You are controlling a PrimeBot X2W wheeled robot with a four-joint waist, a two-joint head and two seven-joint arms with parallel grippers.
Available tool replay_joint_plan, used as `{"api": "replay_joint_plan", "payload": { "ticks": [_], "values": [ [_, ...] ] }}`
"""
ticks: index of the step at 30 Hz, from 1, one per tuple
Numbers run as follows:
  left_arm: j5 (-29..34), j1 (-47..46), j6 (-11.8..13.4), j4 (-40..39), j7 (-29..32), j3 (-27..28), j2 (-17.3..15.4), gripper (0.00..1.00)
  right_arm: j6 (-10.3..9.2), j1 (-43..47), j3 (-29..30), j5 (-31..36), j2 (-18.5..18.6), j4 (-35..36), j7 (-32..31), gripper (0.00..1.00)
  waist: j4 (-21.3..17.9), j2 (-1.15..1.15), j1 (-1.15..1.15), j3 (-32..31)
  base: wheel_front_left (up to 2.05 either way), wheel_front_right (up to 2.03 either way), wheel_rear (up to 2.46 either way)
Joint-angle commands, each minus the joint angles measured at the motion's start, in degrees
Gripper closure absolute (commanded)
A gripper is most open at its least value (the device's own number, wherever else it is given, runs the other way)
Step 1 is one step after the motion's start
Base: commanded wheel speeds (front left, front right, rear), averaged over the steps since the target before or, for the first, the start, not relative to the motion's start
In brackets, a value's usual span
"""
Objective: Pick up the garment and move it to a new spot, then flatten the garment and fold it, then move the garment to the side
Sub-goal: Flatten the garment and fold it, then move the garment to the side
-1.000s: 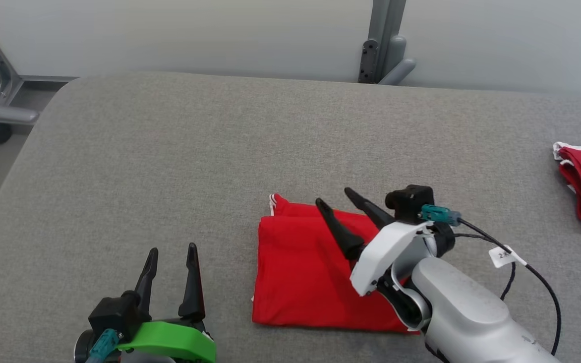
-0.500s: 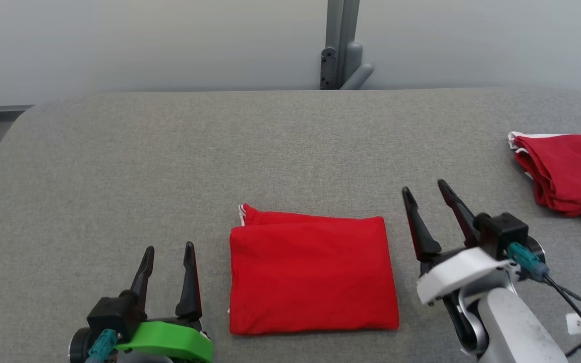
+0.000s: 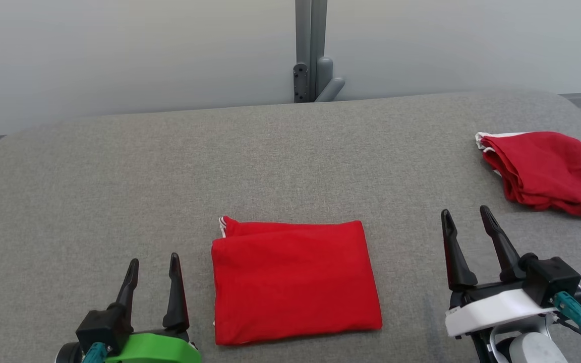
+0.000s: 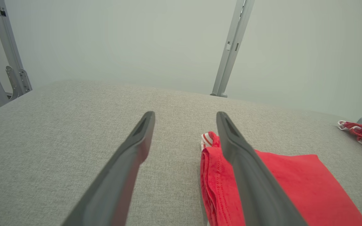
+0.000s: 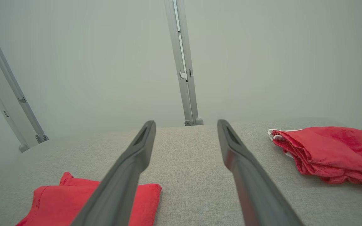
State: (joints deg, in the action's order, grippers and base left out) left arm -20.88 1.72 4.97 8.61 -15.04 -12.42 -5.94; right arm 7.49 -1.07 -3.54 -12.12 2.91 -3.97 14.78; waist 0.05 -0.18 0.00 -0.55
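A red garment (image 3: 293, 280), folded into a neat rectangle with a white-striped corner at its far left, lies flat near the front middle of the grey table (image 3: 169, 166). It also shows as the garment (image 4: 287, 185) in the left wrist view and the garment (image 5: 58, 204) in the right wrist view. My left gripper (image 3: 153, 261) stands open just left of it, nothing between its fingers. My right gripper (image 3: 464, 214) stands open a short way right of it, also holding nothing.
A second red cloth (image 3: 542, 171), loosely bunched with white trim, lies at the table's far right, seen too as the cloth (image 5: 325, 152). A grey metal post (image 3: 310, 55) stands behind the table's far edge against a pale wall.
My right gripper has lifted off the folded garment and swung right, ending beside it. The camera has turned, shifting the whole scene. The left gripper stays open where it was.
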Motion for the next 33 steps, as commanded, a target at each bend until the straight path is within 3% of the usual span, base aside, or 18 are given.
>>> {"api": "replay_joint_plan", "payload": {
  "ticks": [1, 20, 27, 33],
  "values": [
    [0.8, 0.8, -0.3, -0.1, -0.1, 0.5, 0.1, 0.00, -0.02, 1.1, -0.1, -0.2, 0.0, 0.4, 0.2, 0.00, -0.3, 0.18, 0.00, -0.3, 0.00, 0.00, 0.00],
    [3.0, 1.0, -2.0, 0.5, -0.1, 2.0, 1.1, 0.00, -0.02, 0.7, 0.6, -1.0, 0.0, -1.0, -0.9, 0.00, 1.3, 0.18, 0.00, -0.3, 0.00, 0.00, 0.00],
    [3.7, 0.3, -2.1, 0.7, -0.1, 2.2, 1.4, 0.00, -0.03, -2.9, -0.7, 0.0, 1.2, -5.4, -9.6, 0.00, 2.5, 0.18, 0.00, 0.9, 0.00, 0.00, 0.00],
    [4.0, -1.0, -2.4, 0.9, -0.1, 2.2, 1.8, 0.00, -0.02, -7.2, -5.9, -7.8, 5.7, -11.0, -19.5, 0.00, 4.2, 0.18, 0.00, 2.6, 0.00, 0.00, 0.00]
  ]
}}
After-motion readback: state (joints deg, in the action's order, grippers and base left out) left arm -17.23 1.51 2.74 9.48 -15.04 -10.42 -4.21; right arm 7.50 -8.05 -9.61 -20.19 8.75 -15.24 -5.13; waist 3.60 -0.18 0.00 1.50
